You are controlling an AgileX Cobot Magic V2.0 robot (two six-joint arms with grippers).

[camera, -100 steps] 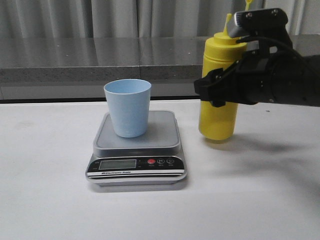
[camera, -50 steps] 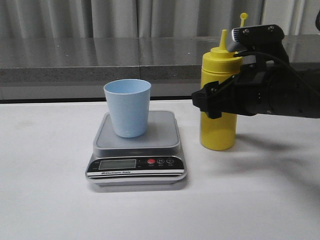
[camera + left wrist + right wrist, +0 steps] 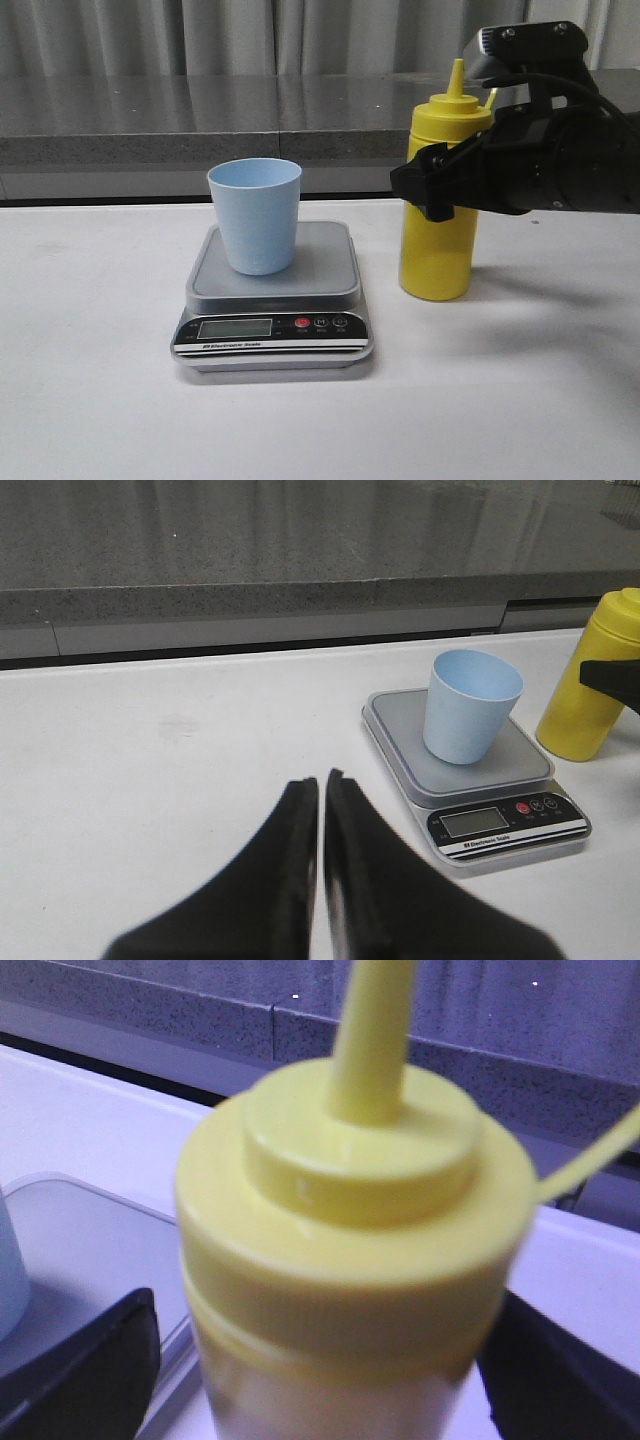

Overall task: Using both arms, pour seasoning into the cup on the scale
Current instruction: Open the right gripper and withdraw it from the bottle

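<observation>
The scale [image 3: 273,302] sits nearest the camera in the front view, on the white surface [image 3: 100,400], its black panel with display and red button facing forward. The cup [image 3: 255,214] stands upright on the scale's platform, towards the back and slightly left of centre, mouth up. Just right of the scale and a little farther back, the bottle [image 3: 438,200] stands upright with its base on the surface, nozzle pointing up and its thin cap strap hanging off to the right. The right gripper [image 3: 437,186] reaches in from the right at the bottle's upper body; in the right wrist view its black fingers [image 3: 90,1365] lie on either side of the bottle [image 3: 355,1250], still open and not yet closed on it. In the left wrist view the left gripper [image 3: 321,810] is over bare surface, well apart from the scale [image 3: 480,780] and cup [image 3: 470,705], its fingers [image 3: 290,870] pressed together and holding nothing. Behind everything runs a grey stone ledge [image 3: 150,120] with curtains [image 3: 200,35] above.
</observation>
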